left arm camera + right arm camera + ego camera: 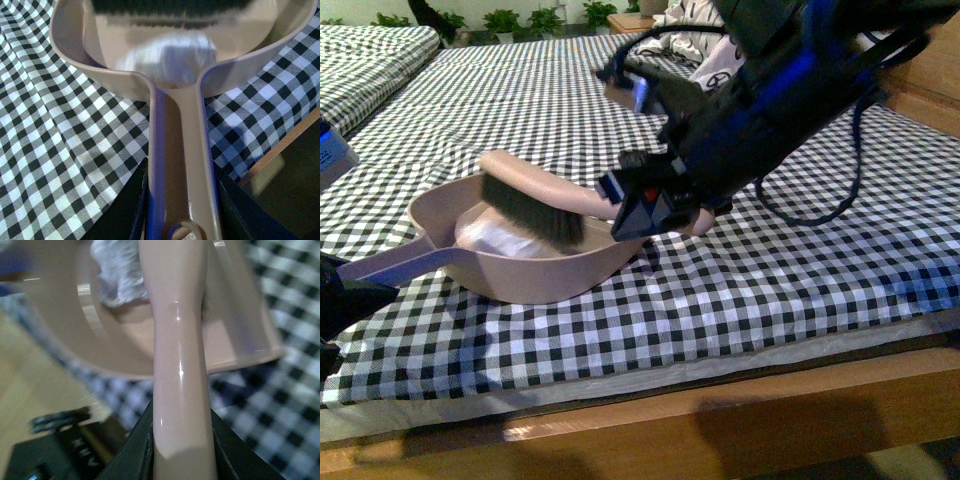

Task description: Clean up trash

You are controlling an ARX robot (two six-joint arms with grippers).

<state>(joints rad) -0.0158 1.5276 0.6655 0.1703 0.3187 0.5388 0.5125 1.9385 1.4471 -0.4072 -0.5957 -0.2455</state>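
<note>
A pink dustpan (535,275) is above the checkered bedcover, its handle (182,165) held in my shut left gripper (182,220). The trash (495,238), a crumpled white wad, lies inside the pan, also seen blurred in the left wrist view as the wad (170,57) and in the right wrist view as the wad (117,270). My right gripper (182,450) is shut on the pink brush handle (180,365). The brush (535,205) with dark bristles hangs over the pan, just above the wad.
The black-and-white checkered bedcover (770,280) spreads over the bed, with a wooden bed edge (720,410) in front. A patterned pillow (695,40) lies at the far side. A second bed (370,60) stands at the left, potted plants (520,20) behind.
</note>
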